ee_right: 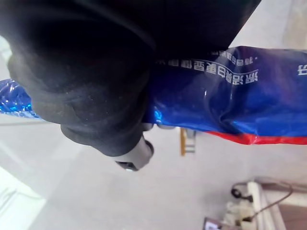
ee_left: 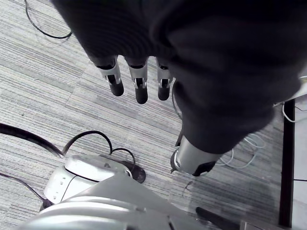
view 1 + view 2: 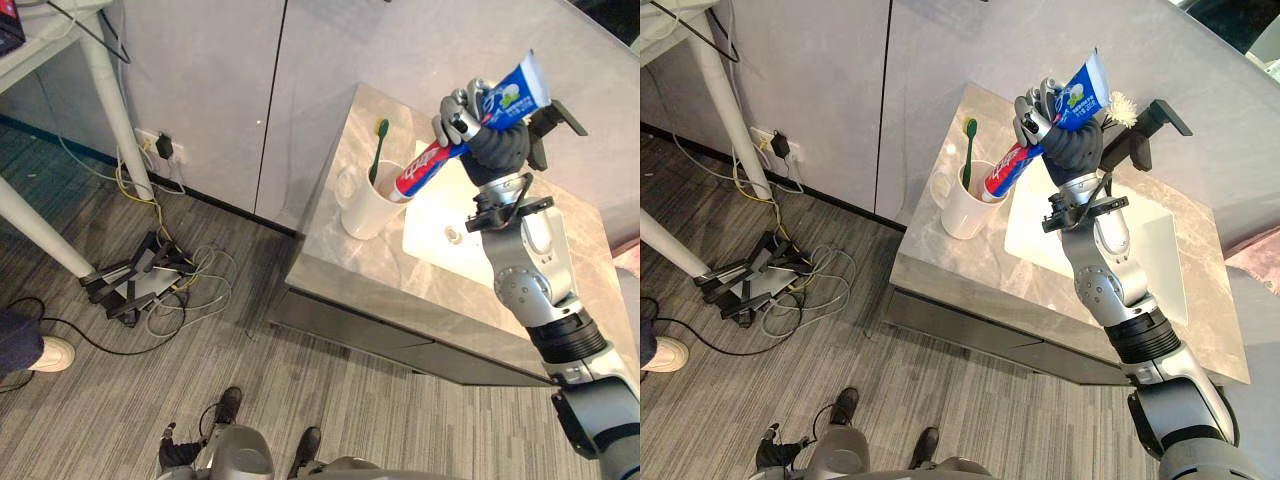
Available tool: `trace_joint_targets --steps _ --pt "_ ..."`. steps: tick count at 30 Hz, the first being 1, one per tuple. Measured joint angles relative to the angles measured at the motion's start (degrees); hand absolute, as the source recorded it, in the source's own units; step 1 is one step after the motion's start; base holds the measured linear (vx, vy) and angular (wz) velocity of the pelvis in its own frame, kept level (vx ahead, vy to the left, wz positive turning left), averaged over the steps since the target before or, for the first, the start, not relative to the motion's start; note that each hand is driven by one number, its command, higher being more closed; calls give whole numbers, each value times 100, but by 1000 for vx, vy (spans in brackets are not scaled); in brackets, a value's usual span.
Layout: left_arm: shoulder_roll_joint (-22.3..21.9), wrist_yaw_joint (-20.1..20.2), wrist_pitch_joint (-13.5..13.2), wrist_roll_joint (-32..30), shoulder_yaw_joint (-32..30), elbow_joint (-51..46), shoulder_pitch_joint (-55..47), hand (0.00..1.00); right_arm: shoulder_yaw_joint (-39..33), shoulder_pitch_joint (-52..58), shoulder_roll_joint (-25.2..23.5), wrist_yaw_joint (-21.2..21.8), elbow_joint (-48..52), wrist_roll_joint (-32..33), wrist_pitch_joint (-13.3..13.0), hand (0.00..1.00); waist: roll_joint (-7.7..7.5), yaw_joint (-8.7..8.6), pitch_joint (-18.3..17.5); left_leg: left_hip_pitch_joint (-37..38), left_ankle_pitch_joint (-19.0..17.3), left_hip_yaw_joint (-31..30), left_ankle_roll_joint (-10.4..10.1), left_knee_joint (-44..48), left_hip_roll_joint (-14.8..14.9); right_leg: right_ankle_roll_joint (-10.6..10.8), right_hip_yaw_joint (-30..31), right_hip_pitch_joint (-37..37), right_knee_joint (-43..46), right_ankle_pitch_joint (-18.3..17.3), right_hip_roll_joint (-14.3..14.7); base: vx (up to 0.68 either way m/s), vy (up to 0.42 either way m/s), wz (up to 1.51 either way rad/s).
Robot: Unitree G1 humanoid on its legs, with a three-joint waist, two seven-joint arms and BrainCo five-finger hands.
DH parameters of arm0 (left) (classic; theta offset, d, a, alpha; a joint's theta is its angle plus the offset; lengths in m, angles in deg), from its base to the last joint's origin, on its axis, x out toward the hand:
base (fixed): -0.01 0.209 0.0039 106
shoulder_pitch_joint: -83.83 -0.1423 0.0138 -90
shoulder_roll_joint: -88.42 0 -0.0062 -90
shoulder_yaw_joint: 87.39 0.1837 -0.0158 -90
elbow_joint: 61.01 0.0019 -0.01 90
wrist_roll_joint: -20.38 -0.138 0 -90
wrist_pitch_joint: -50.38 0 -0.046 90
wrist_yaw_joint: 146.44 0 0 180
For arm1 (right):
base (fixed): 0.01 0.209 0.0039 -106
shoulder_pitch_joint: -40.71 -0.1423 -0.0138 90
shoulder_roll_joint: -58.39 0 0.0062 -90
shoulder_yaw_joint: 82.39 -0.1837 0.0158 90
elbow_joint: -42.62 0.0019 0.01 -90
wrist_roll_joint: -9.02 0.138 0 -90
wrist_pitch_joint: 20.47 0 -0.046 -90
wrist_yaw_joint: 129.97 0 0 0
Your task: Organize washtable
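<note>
We record the right hand (image 3: 455,120) curled tight round a blue-and-red toothpaste tube (image 3: 515,92), held tilted, its lower end at the mouth of a white mug (image 3: 370,215). The mug holds a green toothbrush (image 3: 380,150) and stands on the grey washtable (image 3: 400,290) beside the sink (image 3: 440,240). Our left hand (image 2: 139,81) hangs, fingers straight, over the floor (image 2: 48,96).

Cap end of the toothpaste tube (image 3: 425,165) is hidden at the mug (image 3: 368,212) rim; in or just above cannot be told. Tube middle is covered by the right hand (image 3: 455,120); both tube ends are cut off in the right wrist view. Toothbrush (image 3: 379,148) lower part is hidden inside the mug. Sink (image 3: 430,215) is partly blocked by the right arm. A person's shoe (image 3: 48,352) is cut by the picture edge.
</note>
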Motion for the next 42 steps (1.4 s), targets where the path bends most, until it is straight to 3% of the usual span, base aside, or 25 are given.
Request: trace_joint_targets --steps 40,41,42 --pt "13 147 -124 10 260 -315 89 0 -182 249 1 -130 199 -205 -8 100 -39 59 471 -602 15 -230 -18 201 -5 0 -207 -384 53 0 -2 -1 -3 2" --pt "13 147 -124 10 260 -315 89 0 -181 249 1 -130 203 -206 -8 0 -39 59 471 -602 15 -229 -18 201 -5 0 -206 -384 53 0 -2 0 0 0" --pt "13 147 -124 11 263 -315 89 0 -182 249 1 -131 208 -207 -8 0 -39 59 471 -603 15 -226 -18 202 -4 0 -204 -385 54 0 -2 0 0 0"
